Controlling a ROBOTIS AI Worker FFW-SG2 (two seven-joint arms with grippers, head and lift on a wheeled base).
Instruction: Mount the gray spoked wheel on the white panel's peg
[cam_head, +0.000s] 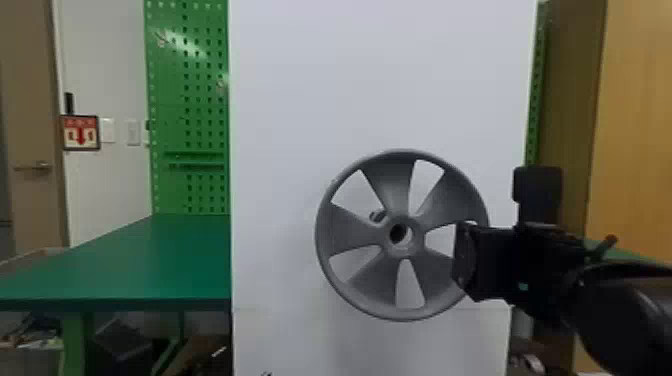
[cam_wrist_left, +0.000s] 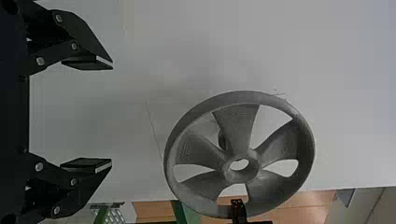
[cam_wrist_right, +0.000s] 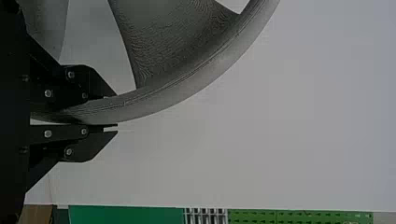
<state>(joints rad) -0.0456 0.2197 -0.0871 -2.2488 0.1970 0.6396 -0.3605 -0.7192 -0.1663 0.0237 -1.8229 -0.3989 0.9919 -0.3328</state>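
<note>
Right pincer (cam_wrist_right: 116, 111) closed on the rim of a gray spoked wheel (cam_head: 357, 230), gripping its side nearest the right edge of an upright white panel (cam_head: 300, 100). Held upright before the panel, the wheel sits right of its middle. Behind one gap between spokes shows the peg (cam_head: 377, 216), up and to the left of the hub (cam_head: 407, 250) in the head view, so the wheel is not mounted. To line up well, the hub probably needs a small shift toward the panel's left edge and slightly up, face kept parallel to the panel, then a slow, straight push. With the grip at one side only, the wheel could tilt and jam, or a spoke could strike the peg. Left pincer (cam_wrist_left: 112, 115) is spread open and empty. Beneath a green table (cam_head: 150, 260) sits a dark, boxlike shape (cam_head: 122, 340); its contents cannot be made out.
</note>
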